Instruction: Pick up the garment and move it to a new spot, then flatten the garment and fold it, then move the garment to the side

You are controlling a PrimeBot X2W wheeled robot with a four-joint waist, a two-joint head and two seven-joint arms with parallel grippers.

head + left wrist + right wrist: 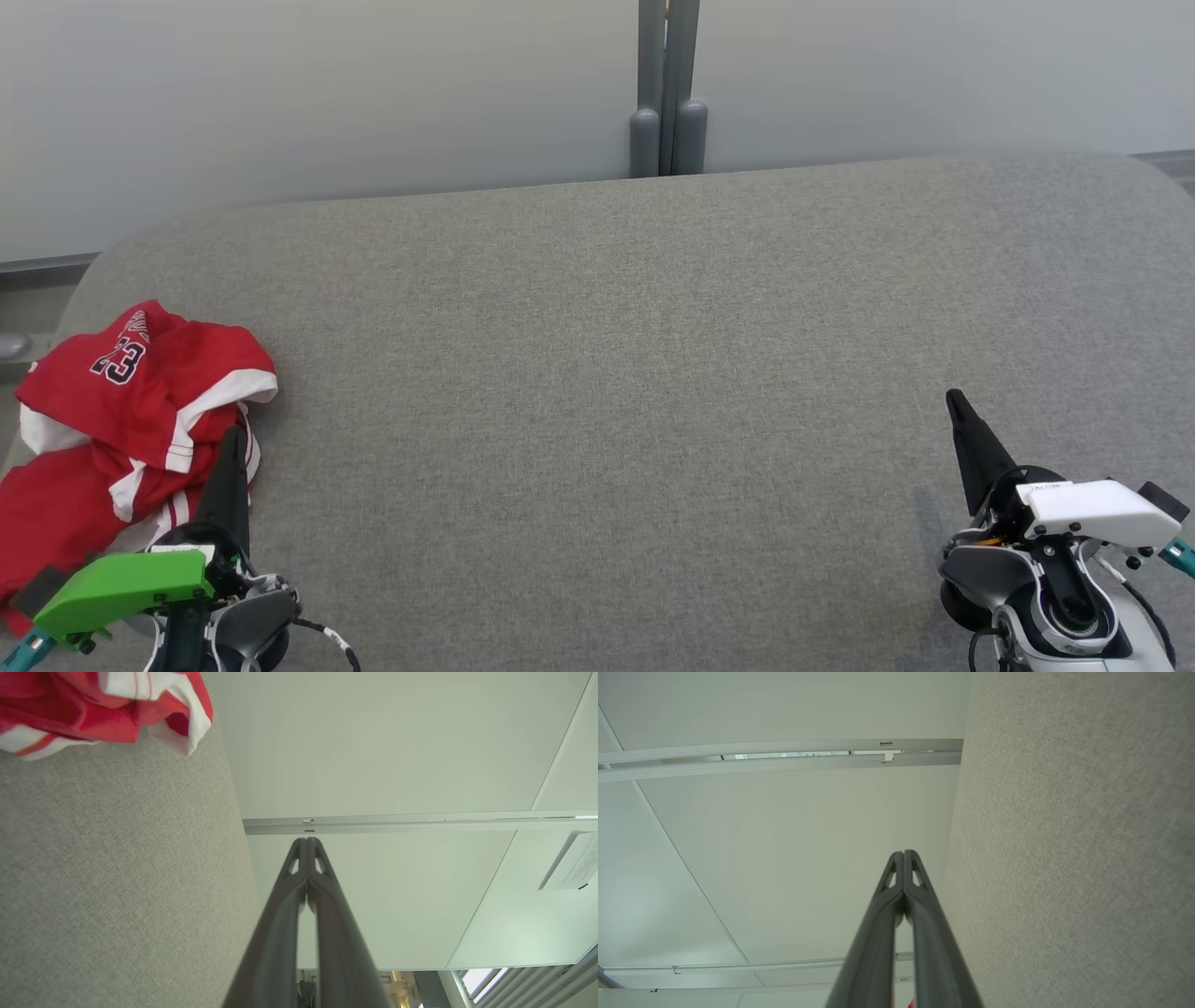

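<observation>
The garment [121,420] is a red jersey with white trim and a dark number, lying crumpled at the left edge of the grey fabric surface [607,373]. A bunched red and white part of the garment [93,704] fills the top left corner of the left wrist view. My left gripper [233,439] is shut and empty, its tips just right of the cloth's lower part. In its own view the left gripper [308,841] has both fingers pressed together. My right gripper [954,399] is shut and empty at the lower right, far from the garment. The right gripper [903,853] also shows its fingers together.
A pale wall [327,93] runs behind the surface, with a grey vertical post [667,89] at the back middle. The grey surface stretches wide between the two grippers and ends in rounded back corners.
</observation>
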